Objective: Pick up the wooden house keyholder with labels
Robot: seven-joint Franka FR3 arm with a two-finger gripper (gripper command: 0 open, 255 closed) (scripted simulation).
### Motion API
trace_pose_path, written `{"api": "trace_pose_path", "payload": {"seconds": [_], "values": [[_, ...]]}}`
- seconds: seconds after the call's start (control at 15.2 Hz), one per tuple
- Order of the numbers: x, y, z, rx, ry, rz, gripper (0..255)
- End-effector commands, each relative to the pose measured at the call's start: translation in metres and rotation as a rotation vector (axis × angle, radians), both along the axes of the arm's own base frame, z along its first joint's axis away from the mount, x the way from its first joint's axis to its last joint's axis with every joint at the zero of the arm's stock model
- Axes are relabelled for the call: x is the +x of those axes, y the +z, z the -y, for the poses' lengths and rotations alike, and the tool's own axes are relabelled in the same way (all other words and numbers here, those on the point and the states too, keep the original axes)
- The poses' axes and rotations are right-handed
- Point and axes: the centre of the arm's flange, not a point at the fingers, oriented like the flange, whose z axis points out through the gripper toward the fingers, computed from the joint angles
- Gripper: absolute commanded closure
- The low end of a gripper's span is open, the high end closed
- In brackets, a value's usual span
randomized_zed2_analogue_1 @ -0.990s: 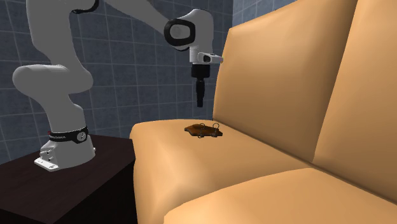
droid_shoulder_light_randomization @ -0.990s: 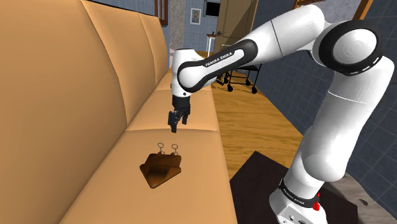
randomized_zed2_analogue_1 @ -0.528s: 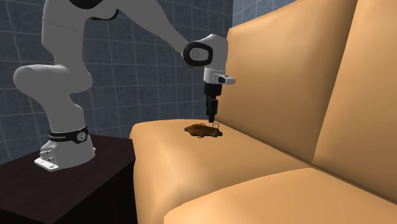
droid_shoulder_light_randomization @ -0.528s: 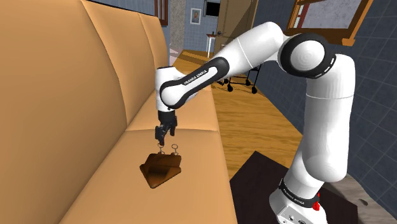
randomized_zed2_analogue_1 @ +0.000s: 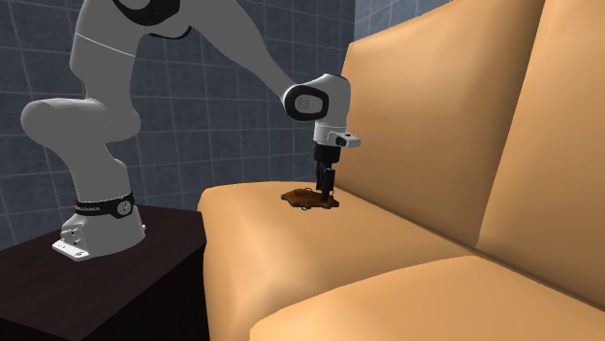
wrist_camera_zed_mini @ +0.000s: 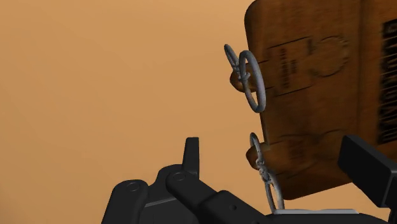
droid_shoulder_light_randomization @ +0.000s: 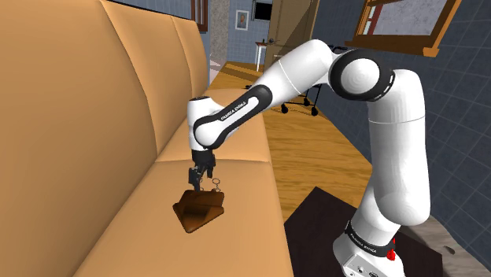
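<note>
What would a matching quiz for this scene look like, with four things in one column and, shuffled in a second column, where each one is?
Things:
1. brown wooden house-shaped keyholder
2. grey metal key rings
3. all-black two-finger gripper
4. dark brown box stand

Places:
A. attached along the keyholder's edge
B. beside the tan sofa, under the arm's base
C. lying flat on the sofa seat
D. open, right over the keyholder's ringed edge

Pairs: 1-C, 2-A, 3-D, 4-B.
</note>
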Motion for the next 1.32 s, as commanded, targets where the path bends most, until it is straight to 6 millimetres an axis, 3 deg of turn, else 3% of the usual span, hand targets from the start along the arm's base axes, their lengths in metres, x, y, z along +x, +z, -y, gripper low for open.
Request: {"api": "trace_pose_path", "payload": {"seconds": [0.0, 0.07, 0.13, 0.73, 1.25], "values": [[0.001, -0.008, 0.0, 0.0, 0.0, 0.0, 0], [0.001, -0.008, 0.0, 0.0, 0.0, 0.0, 0], [0.001, -0.008, 0.001, 0.0, 0.0, 0.0, 255], [0.001, -0.008, 0.0, 0.0, 0.0, 0.0, 255], [0.001, 0.034, 0.0, 0.0, 0.0, 0.0, 255]]}}
